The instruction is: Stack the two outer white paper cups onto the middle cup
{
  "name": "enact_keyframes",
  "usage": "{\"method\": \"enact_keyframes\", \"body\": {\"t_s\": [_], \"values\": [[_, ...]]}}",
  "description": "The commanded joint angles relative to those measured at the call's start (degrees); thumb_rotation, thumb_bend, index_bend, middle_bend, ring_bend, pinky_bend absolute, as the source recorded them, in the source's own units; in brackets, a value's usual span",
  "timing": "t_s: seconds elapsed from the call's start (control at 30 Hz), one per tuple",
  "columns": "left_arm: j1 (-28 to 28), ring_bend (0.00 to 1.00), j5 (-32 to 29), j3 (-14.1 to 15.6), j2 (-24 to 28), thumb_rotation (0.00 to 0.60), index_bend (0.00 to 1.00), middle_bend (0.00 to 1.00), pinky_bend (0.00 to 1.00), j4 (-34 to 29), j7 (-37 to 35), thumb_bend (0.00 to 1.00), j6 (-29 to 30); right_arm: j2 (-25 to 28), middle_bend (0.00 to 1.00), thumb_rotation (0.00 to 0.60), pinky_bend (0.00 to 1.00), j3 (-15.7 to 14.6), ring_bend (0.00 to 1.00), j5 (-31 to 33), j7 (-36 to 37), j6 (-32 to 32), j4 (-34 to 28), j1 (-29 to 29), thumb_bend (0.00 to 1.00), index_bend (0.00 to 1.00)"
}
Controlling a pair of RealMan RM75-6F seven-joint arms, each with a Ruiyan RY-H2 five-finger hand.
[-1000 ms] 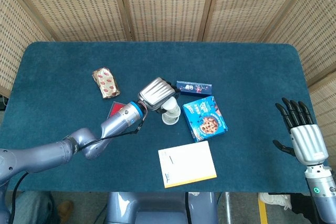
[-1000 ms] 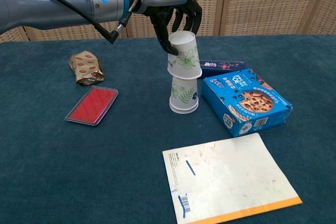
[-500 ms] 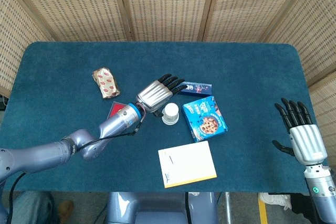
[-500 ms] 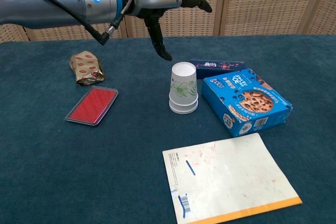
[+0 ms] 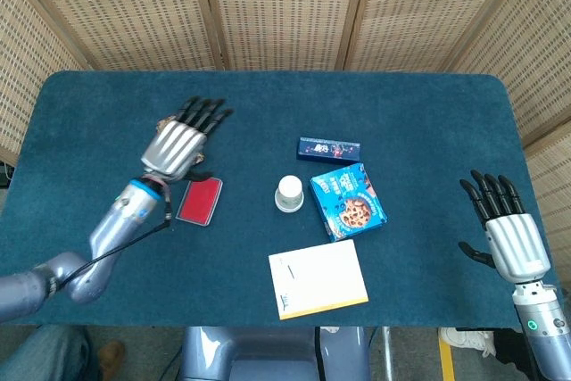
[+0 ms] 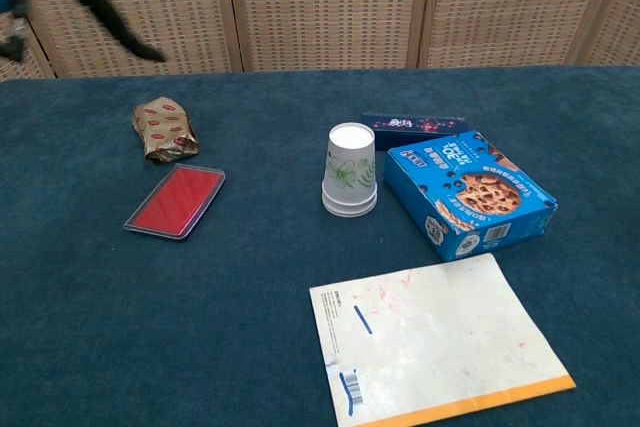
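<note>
Apparently finishing up: standing as one nested stack of white paper cups point(image 6: 350, 173) mid-desk point(image 5: 428, 113), just beside the blue cookie box point(image 6: 468, 194), with no loose cup showing anywhere else. Judging both outer cups already seated, so little or nothing remaining of the stacking. Hovering over the red case point(image 5: 199, 200) and foil packet point(image 6: 165, 128), left robot hand point(image 5: 177, 144) spread wide and carrying nothing. Waiting at the desk's near right edge, right robot hand point(image 5: 507, 234) likewise splayed and empty, well apart from the cups.
</note>
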Motion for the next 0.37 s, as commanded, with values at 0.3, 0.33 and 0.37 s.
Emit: {"method": "enact_keyframes", "body": {"t_s": [0.3,0.33,0.37], "values": [[24.5,0.0,-1.1,12.0,6.6,0.6,0.0,0.0,0.0,-9.2,-2.3,0.0,18.5,-0.2,0.0,0.6,0.0,0.4,0.0,0.1,-1.1,0.2,-0.3,-0.3,0.0,0.01],[24.8,0.0,-0.3,11.9,6.7,0.6,0.0,0.0,0.0,-9.1,-2.3,0.0,19.1,-0.2,0.0,0.6,0.0,0.4,0.0,0.1,-1.1,0.3,-0.3,-0.3,0.0,0.01],[25.1,0.0,0.3,11.7,6.5,0.6,0.0,0.0,0.0,-9.0,-2.1,0.0,19.5,-0.2,0.0,0.6,0.0,0.4,0.0,0.1,-1.1,0.3,-0.3,-0.3,0.0,0.01]]}}
